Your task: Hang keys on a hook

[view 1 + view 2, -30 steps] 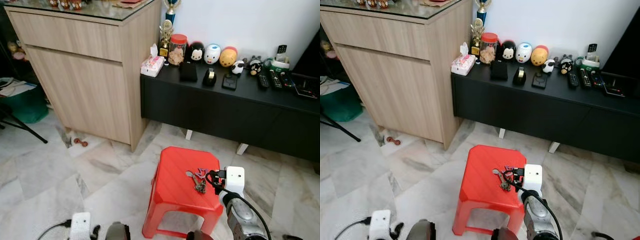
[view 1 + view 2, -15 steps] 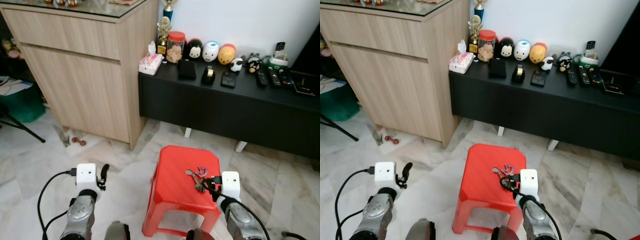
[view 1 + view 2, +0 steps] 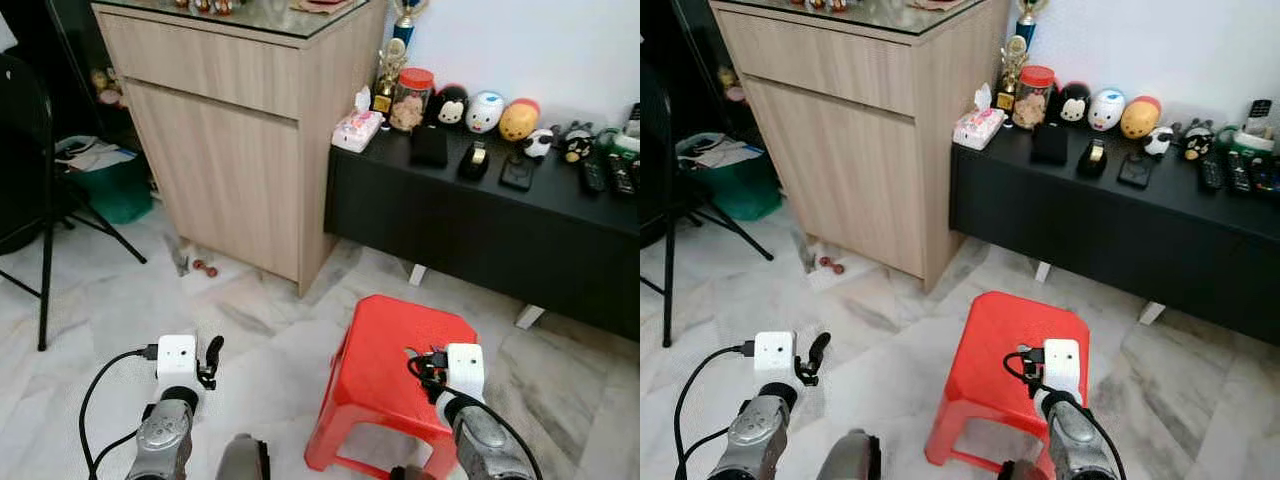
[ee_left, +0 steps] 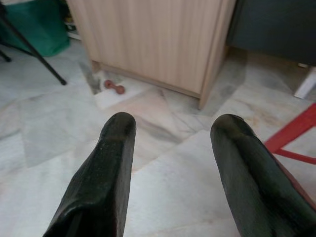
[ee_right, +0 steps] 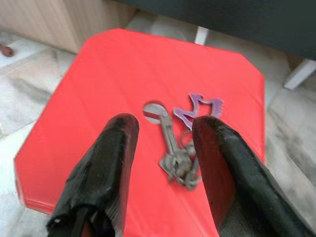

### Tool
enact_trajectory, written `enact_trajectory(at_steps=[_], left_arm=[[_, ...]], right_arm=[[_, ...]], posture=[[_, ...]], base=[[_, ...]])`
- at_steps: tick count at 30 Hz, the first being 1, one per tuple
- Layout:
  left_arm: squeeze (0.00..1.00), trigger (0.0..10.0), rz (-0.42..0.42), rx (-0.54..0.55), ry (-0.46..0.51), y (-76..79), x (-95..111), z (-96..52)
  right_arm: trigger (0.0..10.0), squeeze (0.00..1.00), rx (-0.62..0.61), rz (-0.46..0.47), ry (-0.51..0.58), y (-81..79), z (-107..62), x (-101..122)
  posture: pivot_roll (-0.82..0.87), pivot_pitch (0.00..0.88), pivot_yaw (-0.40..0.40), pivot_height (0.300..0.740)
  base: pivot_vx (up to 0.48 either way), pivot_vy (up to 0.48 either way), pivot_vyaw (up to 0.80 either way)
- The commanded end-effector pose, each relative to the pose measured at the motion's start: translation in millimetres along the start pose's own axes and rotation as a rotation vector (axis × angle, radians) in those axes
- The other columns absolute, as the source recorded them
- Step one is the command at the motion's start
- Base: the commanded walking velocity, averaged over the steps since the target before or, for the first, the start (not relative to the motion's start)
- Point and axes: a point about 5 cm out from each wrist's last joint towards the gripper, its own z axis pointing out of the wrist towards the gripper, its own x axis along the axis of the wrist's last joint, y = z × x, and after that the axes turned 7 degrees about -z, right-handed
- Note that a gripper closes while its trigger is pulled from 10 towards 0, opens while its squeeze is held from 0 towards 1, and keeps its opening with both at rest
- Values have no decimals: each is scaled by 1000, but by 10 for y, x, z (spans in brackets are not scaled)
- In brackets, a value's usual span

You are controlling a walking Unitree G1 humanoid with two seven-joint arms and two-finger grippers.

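Marble floor tiles (image 3: 90, 300), grey-veined, spread across the lower left of the head views. A wooden cabinet (image 3: 230, 150) stands upper left, beside a black low console (image 3: 480, 215) lined with toy figures and a red-lidded jar (image 3: 411, 98). On the red plastic stool (image 5: 123, 74), lower right, lie the keys (image 5: 175, 153) between the spread fingers of the right gripper (image 5: 163, 133), not gripped. The left gripper (image 4: 170, 133) hovers over the floor, fingers wide.
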Motion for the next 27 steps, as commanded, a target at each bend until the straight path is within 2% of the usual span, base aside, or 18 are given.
enact_trajectory(at_steps=[1,3,7,10,15,20,27], left_arm=[[0,10000,-10,-9,16,27,37,25],[0,10000,-11,-12,17,30,42,28],[0,10000,-13,-13,19,33,47,32],[0,10000,-15,-16,19,35,49,34],[0,10000,-22,-21,19,42,51,37],[0,10000,-40,-54,13,89,45,43],[0,10000,-46,-67,-2,96,7,21]], right_arm=[[10000,0,-5,3,-34,11,-24,-78],[10000,0,8,-19,-35,-3,-29,-88],[10000,0,12,-41,-43,-6,-37,-108],[10000,0,-4,-21,-52,16,-45,-129],[10000,0,-18,2,-53,44,-48,-133],[10000,0,-42,6,-68,62,-51,-149],[10000,0,-159,112,-117,173,-82,-228]], posture=[[99,78,-87,640],[99,78,-87,640],[98,80,-87,640],[99,81,-87,640],[96,81,-87,640],[98,82,-88,640],[101,85,-87,640]], base=[[360,0,0],[364,0,0],[368,0,650],[370,0,756],[364,0,0],[0,0,0],[0,0,0]])
